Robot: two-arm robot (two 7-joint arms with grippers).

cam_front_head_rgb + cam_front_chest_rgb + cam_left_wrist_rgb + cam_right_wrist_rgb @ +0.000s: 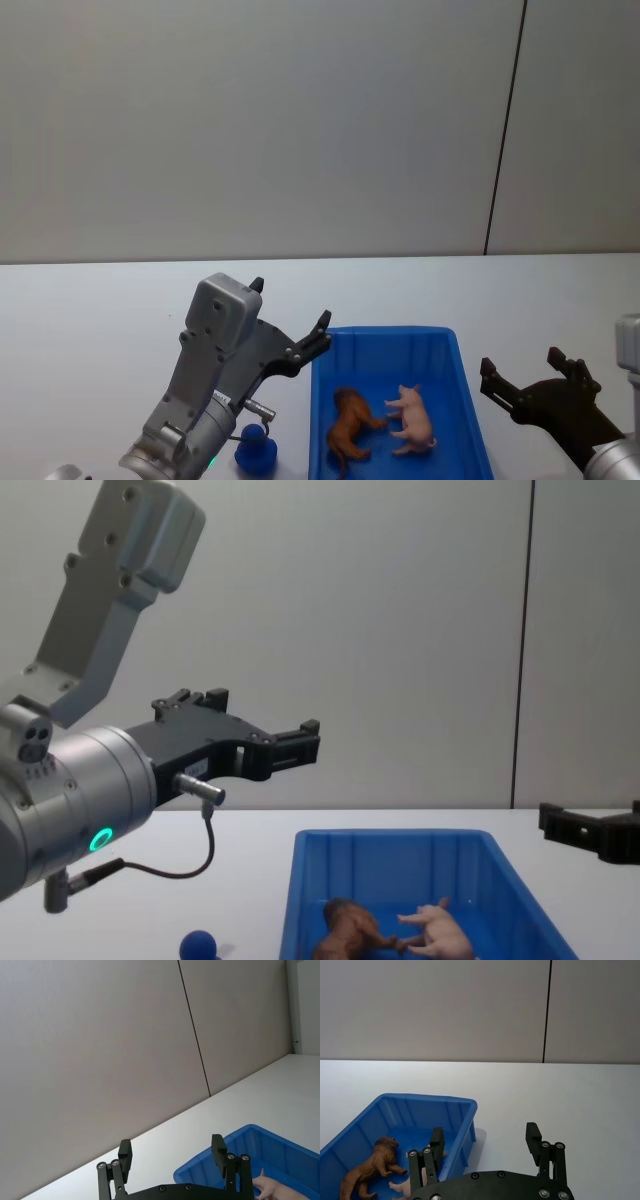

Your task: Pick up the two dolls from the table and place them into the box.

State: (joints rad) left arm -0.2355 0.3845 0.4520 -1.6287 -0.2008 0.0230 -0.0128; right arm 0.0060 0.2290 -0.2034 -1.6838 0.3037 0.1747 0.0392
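— Where are the dolls?
— The brown plastic lion figure (350,425) and pale pink piglet figure (415,420) lie inside the bright blue plastic bin (385,333); placing looks done.
— Anything left?
— A blue round-headed toy (256,451) sits on the white worktop (100,310) beside the bin, below your open left hand (291,302); lower carefully. Your right hand (520,362) hangs open beyond the bin.

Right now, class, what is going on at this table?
The brown doll and the pink doll lie inside the blue box. The blue doll sits on the table, left of the box. The left tool hangs open and empty near the box's left rim; the right tool is open and empty, right of the box.
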